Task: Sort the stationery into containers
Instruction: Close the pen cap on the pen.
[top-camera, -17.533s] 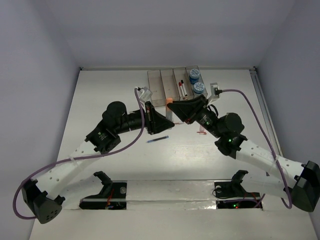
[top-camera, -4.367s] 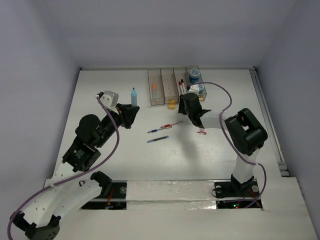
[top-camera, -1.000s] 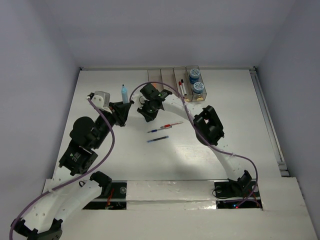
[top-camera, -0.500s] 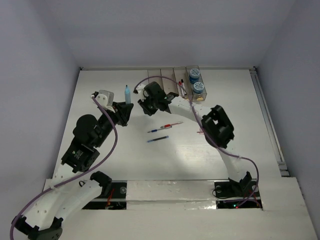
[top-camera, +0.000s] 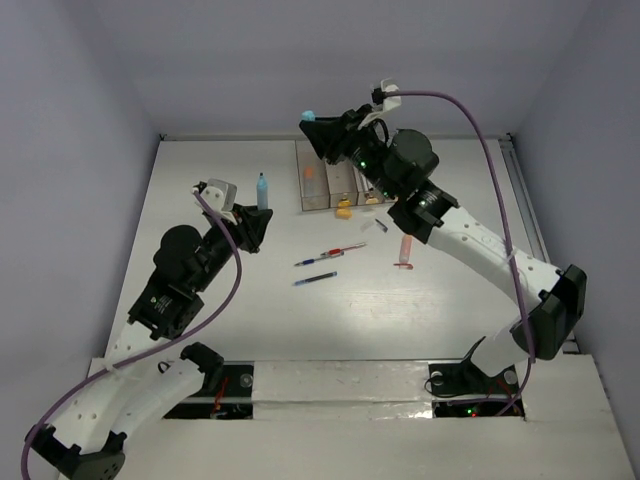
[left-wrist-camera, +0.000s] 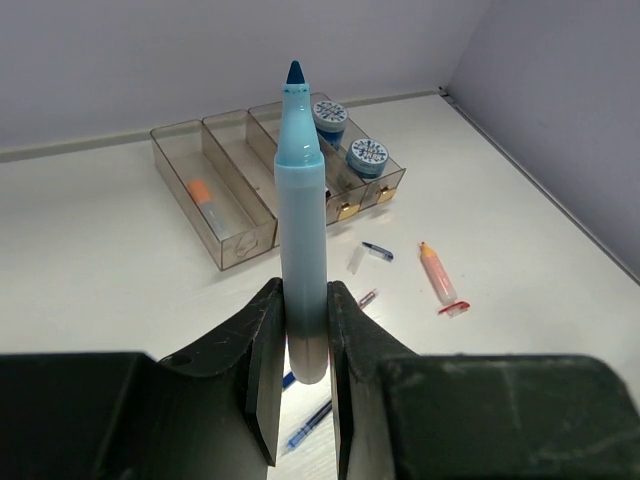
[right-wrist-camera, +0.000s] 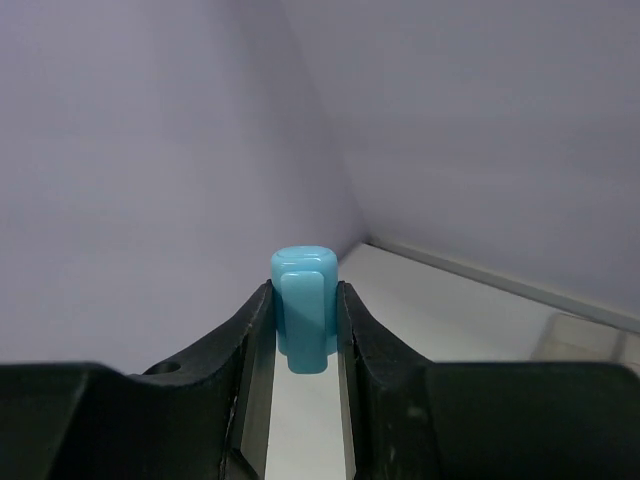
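Left pincer (left-wrist-camera: 303, 300) is pinching the marker (left-wrist-camera: 302, 220) upright, tip bare, over the table's (top-camera: 200, 180) far-left part. Right pincer (right-wrist-camera: 303, 300) pinches the cap (right-wrist-camera: 303, 320) up high near the bins (left-wrist-camera: 215, 235) at the far edge. My worry is the tiny cap - come in off-axis and the marker tilts or slips, smearing ink.

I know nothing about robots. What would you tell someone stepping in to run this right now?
Left gripper shut on an uncapped blue marker, held upright. Right gripper shut on a matching blue cap, raised high near the bins.
Done: an orange stick in one end bin, two rolls in the other end bin.
Left: recap and bin the marker, then the red pen, two blue pens, pink stick and yellow erasers lying on the table.
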